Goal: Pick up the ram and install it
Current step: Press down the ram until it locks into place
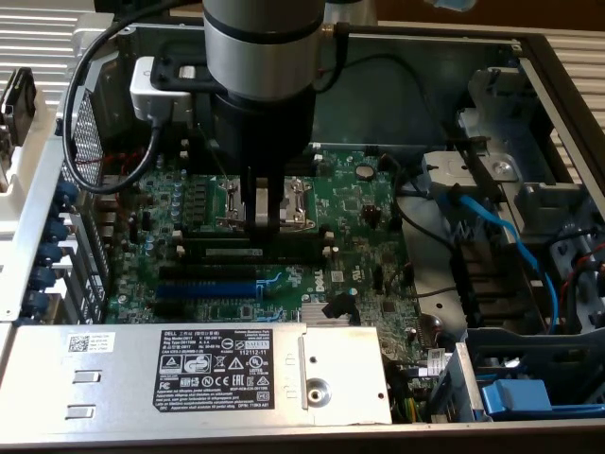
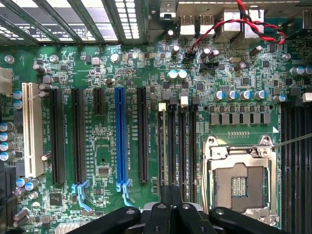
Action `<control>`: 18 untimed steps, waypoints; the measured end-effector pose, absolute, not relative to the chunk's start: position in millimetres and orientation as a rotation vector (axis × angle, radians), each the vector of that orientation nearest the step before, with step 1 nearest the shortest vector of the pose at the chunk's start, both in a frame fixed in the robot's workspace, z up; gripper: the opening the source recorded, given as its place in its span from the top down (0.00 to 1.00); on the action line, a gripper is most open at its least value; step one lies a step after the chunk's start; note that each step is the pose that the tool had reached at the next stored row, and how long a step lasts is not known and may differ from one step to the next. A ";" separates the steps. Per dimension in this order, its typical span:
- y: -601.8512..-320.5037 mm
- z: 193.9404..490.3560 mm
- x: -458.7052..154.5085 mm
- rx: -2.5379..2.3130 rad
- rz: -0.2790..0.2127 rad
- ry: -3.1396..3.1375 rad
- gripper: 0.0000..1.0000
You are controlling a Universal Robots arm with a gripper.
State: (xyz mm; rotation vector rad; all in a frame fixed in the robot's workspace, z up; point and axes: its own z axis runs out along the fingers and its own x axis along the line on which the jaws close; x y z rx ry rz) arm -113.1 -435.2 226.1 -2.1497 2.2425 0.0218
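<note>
The ram point(image 1: 253, 253), a long thin stick with a pale label, stands on edge in one of the black memory slots point(image 1: 248, 241) of the green motherboard point(image 1: 350, 203). My gripper point(image 1: 262, 223) hangs straight down over the middle of the stick with its fingers shut together. I cannot tell whether the tips touch the ram's top edge. In the wrist view the black fingers point(image 2: 163, 212) close over the group of memory slots point(image 2: 177, 146), beside the open CPU socket point(image 2: 239, 180).
The blue expansion slot point(image 2: 120, 136) and black expansion slots lie to one side of the memory slots. A metal power-supply cover point(image 1: 198, 374) fills the front of the case. Blue cables point(image 1: 501, 236) and drive bays are at the exterior view's right. A black cable point(image 1: 104, 104) loops off the wrist.
</note>
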 end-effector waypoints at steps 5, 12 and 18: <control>-434.9 231.9 -113.0 -2.149 0.022 2.241 0.90; -435.1 250.5 -113.1 -2.149 0.022 2.242 0.90; -435.1 253.2 -113.1 -2.150 0.022 2.242 0.90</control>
